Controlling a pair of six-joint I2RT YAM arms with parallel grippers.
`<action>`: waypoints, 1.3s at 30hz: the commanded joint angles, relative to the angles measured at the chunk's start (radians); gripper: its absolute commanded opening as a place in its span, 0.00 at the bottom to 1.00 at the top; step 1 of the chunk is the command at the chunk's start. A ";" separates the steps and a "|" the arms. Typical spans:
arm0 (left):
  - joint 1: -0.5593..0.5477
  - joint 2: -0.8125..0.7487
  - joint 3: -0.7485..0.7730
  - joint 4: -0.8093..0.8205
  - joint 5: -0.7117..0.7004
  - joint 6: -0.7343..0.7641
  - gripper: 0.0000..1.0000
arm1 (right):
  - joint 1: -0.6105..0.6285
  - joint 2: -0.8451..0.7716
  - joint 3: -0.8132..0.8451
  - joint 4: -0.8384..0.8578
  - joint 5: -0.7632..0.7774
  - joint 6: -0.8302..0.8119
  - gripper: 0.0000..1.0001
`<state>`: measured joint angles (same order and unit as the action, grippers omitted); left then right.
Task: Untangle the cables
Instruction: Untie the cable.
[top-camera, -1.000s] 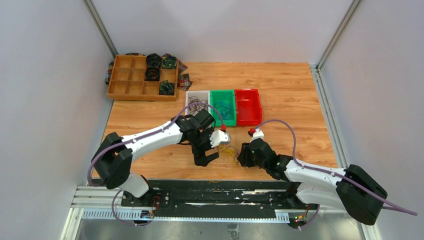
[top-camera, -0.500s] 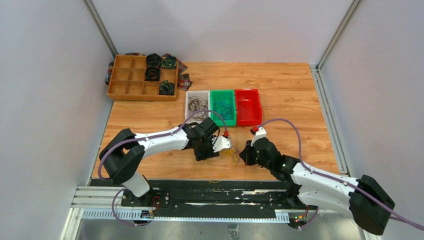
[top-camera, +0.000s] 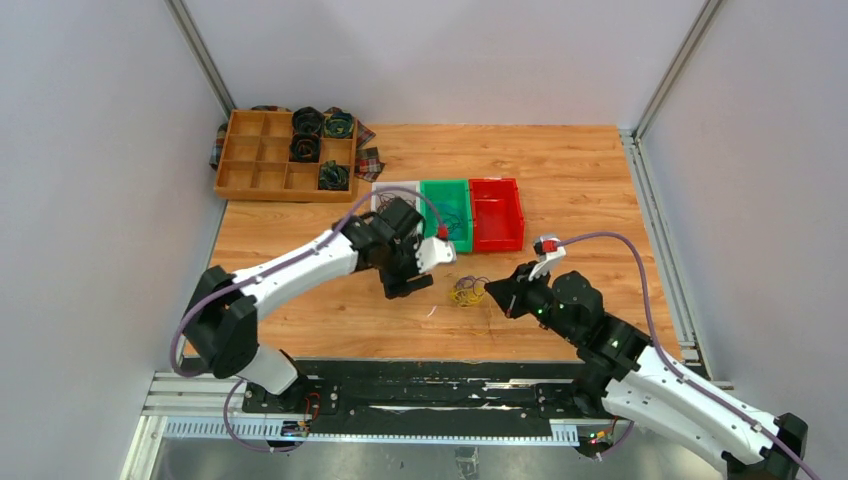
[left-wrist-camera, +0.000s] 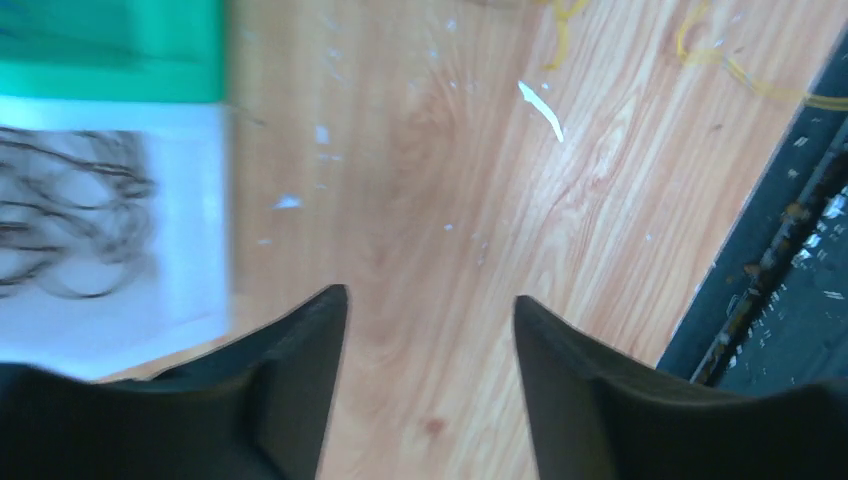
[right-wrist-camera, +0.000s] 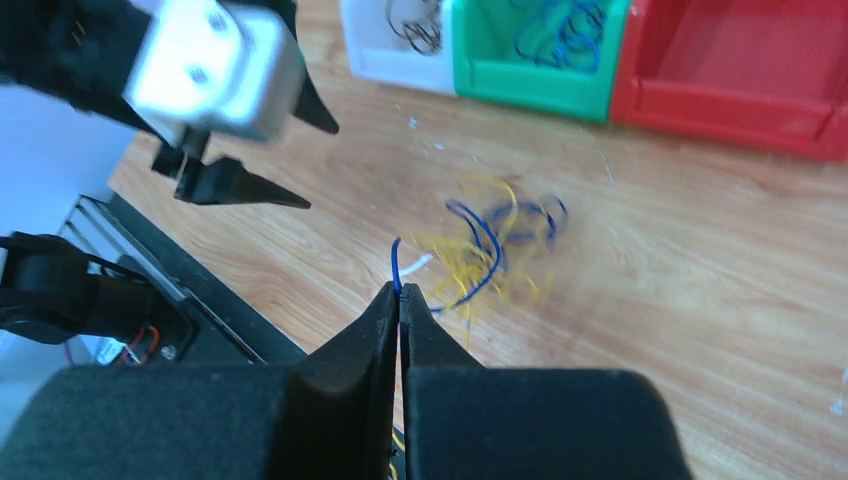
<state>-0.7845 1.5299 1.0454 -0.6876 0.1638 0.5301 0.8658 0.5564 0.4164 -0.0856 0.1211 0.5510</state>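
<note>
Two pincers are in play. The right pincer (right-wrist-camera: 400, 296) is pressed fully together, its fingertips pinching one blue cable (right-wrist-camera: 396, 262), and a short end of it sticks up past the tips. Just beyond those tips the rest of the cables (right-wrist-camera: 492, 243) lie on the wooden table (right-wrist-camera: 700, 260) as a loose knot of yellow-orange, blue and dark strands. Farther out in front stand three bins in a row. The white bin (right-wrist-camera: 390, 68) holds dark wires, the green bin (right-wrist-camera: 530, 95) holds blue ones, and the red bin (right-wrist-camera: 720, 110) is beside it.

The left pincer (left-wrist-camera: 430, 300) is spread wide with nothing between its fingers, and only bare wood shows under the gap. It hangs across the knot from the right pincer, clear of the cables. The white bin is close beside it, and a small white scrap (left-wrist-camera: 540, 108) lies on the wood ahead of it. Well beyond the left pincer, at the table's far corner, sits a wooden tray (top-camera: 285, 195) with dark fabric coils (top-camera: 306, 121) in some of its compartments.
</note>
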 joint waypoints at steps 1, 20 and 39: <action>0.041 -0.117 0.199 -0.215 0.162 0.077 0.70 | -0.001 0.032 0.095 -0.002 -0.078 -0.052 0.01; 0.042 -0.140 0.387 -0.236 0.449 0.054 0.70 | 0.013 0.338 0.353 0.201 -0.336 -0.108 0.01; 0.040 -0.154 0.266 -0.057 0.593 -0.105 0.40 | 0.025 0.352 0.332 0.261 -0.370 -0.086 0.01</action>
<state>-0.7414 1.3972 1.3270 -0.8261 0.7074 0.4778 0.8772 0.9203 0.7418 0.1341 -0.2283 0.4568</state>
